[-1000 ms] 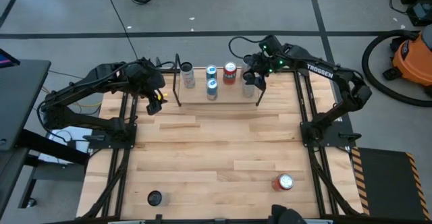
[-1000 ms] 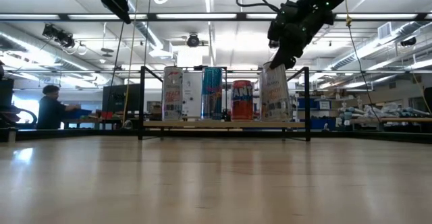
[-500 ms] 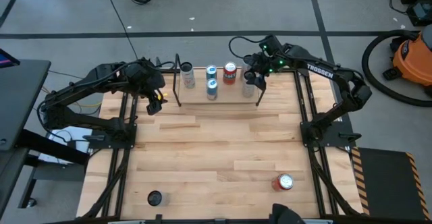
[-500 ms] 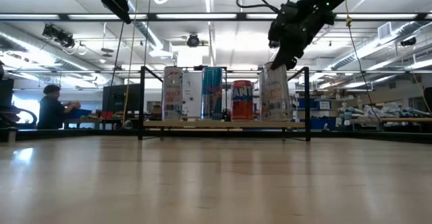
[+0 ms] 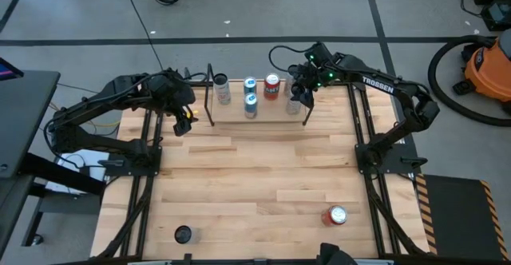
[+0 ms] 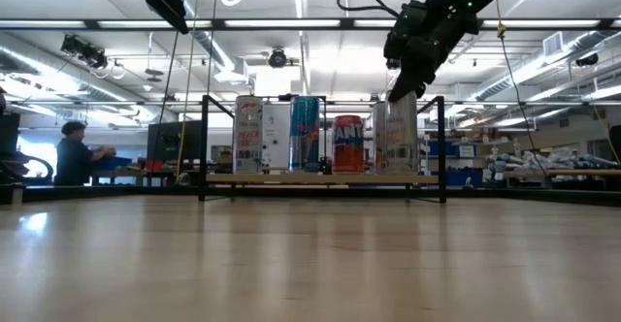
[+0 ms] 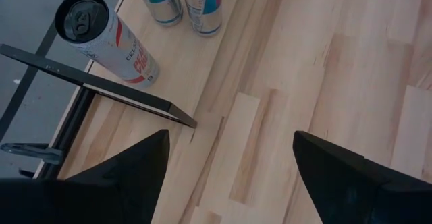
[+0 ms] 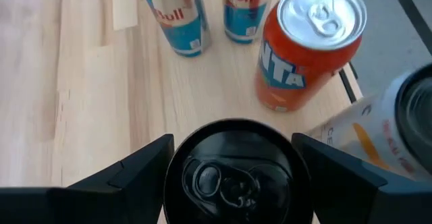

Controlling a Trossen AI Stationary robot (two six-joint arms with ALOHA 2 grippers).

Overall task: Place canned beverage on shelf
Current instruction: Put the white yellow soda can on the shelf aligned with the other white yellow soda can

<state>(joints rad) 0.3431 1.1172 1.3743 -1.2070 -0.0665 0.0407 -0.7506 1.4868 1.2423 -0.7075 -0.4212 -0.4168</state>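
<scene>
Right gripper (image 6: 403, 81) sat spread open just above the silver can (image 6: 396, 136), which looked let go, upright on the shelf (image 6: 320, 178) beside the orange Fanta can (image 8: 307, 45); left gripper (image 7: 226, 158) waited open nearby.

The shelf (image 5: 257, 113) is crowded at its right half: a silver can (image 5: 294, 105) stands by the right end frame (image 5: 306, 105), the orange can (image 5: 272, 86) and two blue cans (image 5: 251, 104) just beside it, leaving only narrow gaps. Between the blue cans and the white can (image 5: 221, 88) at the left there is more room. The table (image 5: 255, 177) in front lies wide open, save a red can (image 5: 334, 215) and a black can (image 5: 184, 235) near the front edge.
</scene>
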